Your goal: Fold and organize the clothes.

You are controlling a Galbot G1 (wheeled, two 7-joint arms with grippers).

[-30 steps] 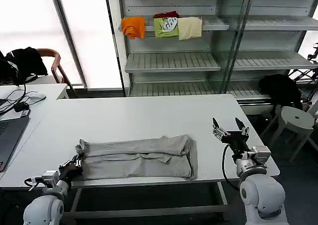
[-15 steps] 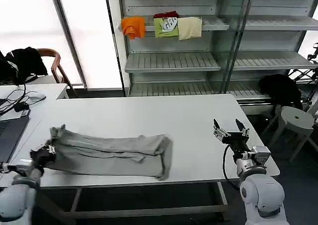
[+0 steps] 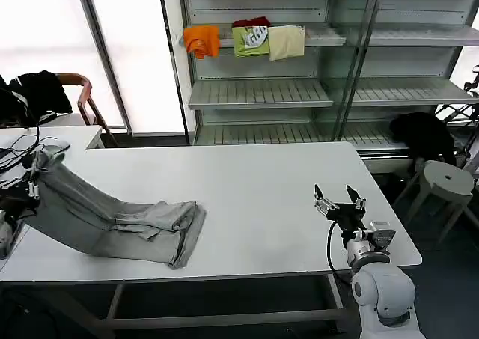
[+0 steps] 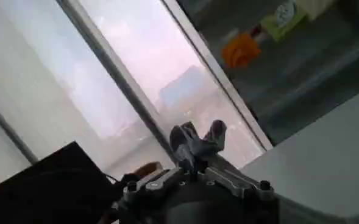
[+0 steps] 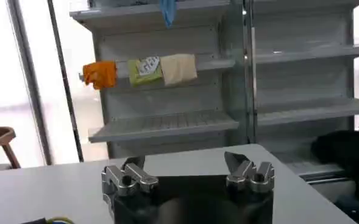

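My left gripper [image 3: 31,176] is clamped on one end of the grey shirt [image 3: 120,223], lifting that end off the table [image 3: 254,189] – the rest trails away from it, lying folded lengthwise. My right gripper [image 3: 335,200] waits spread wide, well apart. I'd judge the lengthwise fold done – crosswise fold and stowing remain.

White rounded arm [image 3: 383,298], black cable, black-and-silver end effector [image 3: 334,201]
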